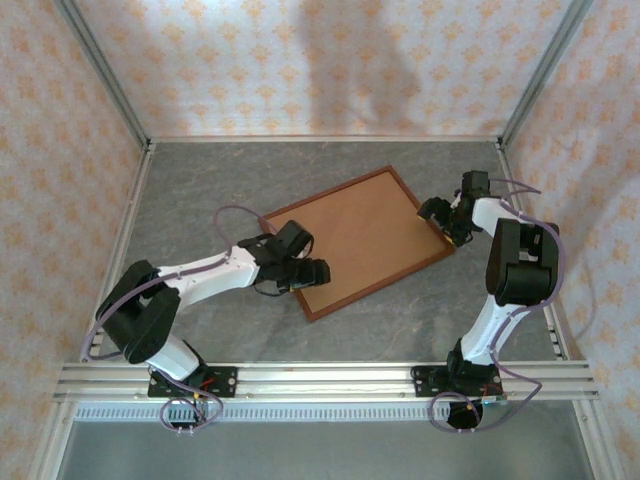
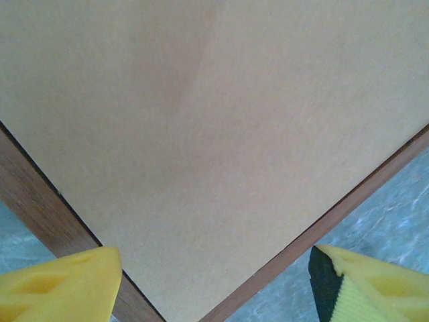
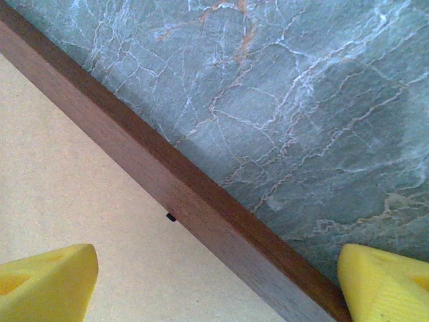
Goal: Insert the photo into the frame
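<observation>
Marble table (image 1: 400, 340): frame (image 1: 328, 192) flat; left end effector (image 2: 214, 285), right end effector (image 3: 214, 282) agape, empty, straddling edges.

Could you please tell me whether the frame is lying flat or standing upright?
Lying flat: the frame rests on the table, its brown backing board facing up within the moulding.

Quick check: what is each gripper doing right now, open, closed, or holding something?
Left gripper: open, holding nothing, poised over a corner of the frame.
Right gripper: open, holding nothing, jaws straddling the frame's edge.
</observation>
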`<state>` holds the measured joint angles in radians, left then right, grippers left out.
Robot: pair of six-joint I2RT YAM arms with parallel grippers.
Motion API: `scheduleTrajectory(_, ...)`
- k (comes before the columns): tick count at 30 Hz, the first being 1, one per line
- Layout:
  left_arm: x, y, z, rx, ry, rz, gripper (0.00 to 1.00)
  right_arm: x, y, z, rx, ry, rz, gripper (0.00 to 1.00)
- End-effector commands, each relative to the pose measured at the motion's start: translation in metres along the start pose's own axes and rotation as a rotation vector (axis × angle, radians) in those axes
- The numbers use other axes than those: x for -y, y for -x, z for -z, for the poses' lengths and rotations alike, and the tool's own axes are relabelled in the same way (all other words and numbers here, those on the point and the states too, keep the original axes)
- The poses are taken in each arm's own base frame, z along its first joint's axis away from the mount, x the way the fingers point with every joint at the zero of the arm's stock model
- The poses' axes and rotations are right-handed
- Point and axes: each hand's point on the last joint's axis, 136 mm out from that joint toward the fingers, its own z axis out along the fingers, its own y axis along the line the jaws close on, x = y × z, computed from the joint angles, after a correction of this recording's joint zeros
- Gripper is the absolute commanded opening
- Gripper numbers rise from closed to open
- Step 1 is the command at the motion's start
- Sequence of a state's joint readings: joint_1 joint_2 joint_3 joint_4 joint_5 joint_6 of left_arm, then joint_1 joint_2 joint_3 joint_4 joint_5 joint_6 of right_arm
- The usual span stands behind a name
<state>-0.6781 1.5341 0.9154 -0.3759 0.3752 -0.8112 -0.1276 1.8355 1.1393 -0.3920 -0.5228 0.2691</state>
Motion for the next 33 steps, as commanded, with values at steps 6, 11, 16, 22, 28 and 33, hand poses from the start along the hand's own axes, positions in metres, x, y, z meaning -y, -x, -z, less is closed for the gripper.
scheduleTrajectory(6,-0.025,0.046,0.007,0.125,0.037,0.084,0.75,-0.001,-0.051,-0.013,-0.175,0.001,-0.037,0.92)
scheduleTrajectory(11,-0.028,0.056,0.0,0.119,0.054,0.1,0.75,0.0,-0.052,-0.014,-0.178,0.0,-0.037,0.92)
scheduleTrajectory(16,-0.035,0.048,-0.007,0.085,0.074,0.113,0.75,0.0,-0.051,-0.014,-0.176,-0.004,-0.036,0.92)
scheduleTrajectory(22,-0.033,0.036,-0.015,0.045,0.056,0.122,0.75,0.001,-0.051,-0.015,-0.179,-0.006,-0.039,0.92)
scheduleTrajectory(28,-0.024,0.029,-0.02,0.016,0.017,0.124,0.74,0.001,-0.051,-0.017,-0.182,-0.007,-0.038,0.92)
scheduleTrajectory(33,-0.025,0.022,-0.027,-0.008,0.019,0.128,0.74,0.001,-0.052,-0.017,-0.184,-0.004,-0.04,0.92)
